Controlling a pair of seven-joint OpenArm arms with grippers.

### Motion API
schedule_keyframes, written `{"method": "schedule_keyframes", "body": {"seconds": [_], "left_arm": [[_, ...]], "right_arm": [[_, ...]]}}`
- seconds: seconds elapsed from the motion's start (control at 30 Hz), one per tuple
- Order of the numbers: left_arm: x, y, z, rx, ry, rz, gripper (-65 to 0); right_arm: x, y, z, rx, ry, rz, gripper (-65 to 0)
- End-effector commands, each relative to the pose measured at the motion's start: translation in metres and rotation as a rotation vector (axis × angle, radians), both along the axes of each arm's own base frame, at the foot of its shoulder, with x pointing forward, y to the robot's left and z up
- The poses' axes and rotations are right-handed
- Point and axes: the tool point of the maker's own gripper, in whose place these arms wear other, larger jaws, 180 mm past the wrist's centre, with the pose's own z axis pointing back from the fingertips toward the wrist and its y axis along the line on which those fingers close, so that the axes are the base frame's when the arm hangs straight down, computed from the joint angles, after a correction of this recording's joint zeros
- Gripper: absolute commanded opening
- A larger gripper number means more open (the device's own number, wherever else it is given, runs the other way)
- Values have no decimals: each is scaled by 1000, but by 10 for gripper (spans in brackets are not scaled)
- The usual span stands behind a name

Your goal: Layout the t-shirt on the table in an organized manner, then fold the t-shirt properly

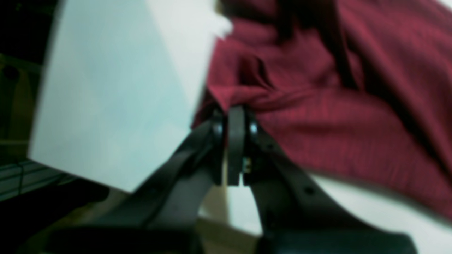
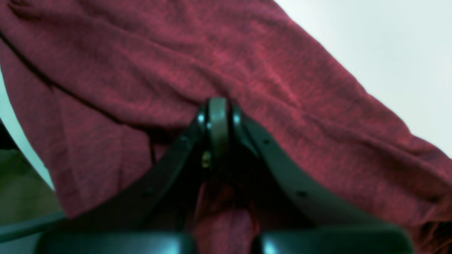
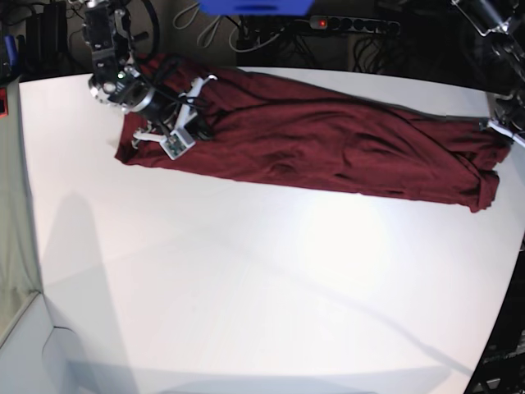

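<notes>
The maroon t-shirt (image 3: 328,148) lies stretched in a long rumpled band across the far side of the white table (image 3: 246,287). My right gripper (image 3: 190,123) sits over its left end. In the right wrist view that gripper (image 2: 218,109) is shut on a fold of the t-shirt (image 2: 141,53), and cloth also bunches under the fingers. My left gripper (image 3: 492,127) is at the cloth's right end. Seen from the left wrist, it (image 1: 236,116) is shut, pinching the edge of the t-shirt (image 1: 335,106) well above the table (image 1: 106,88).
A black power strip (image 3: 353,25) and cables lie behind the table, with a blue object (image 3: 254,6) at the top edge. The table's curved edge (image 3: 504,328) runs down the right side. Its corner (image 1: 39,155) shows near the left gripper.
</notes>
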Motion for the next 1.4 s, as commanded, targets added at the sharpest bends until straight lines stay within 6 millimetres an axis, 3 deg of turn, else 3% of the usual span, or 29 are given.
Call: {"method": "schedule_keyframes", "body": {"seconds": [0.0, 0.27, 0.7, 0.8, 1.07, 1.17, 1.37], "left_arm": [[13, 6, 18, 24, -57, -8, -648], [40, 8, 36, 24, -129, 1, -648], [43, 11, 1, -11, -24, 29, -641], [48, 11, -3, -27, -41, 40, -585], [50, 12, -1, -25, -58, 42, -298], [50, 13, 0, -22, -63, 44, -224], [41, 41, 30, 23, -137, 119, -213]], "right_arm": [[3, -4, 2, -16, -9, 2, -650], [3, -4, 2, -16, -9, 2, -650], [4, -11, 2, -32, -13, 4, -650], [4, -11, 2, -32, -13, 4, -650], [11, -12, 6, -36, -27, 5, -650], [11, -12, 6, -35, -29, 5, -650], [10, -11, 6, -35, -28, 8, -650]]}}
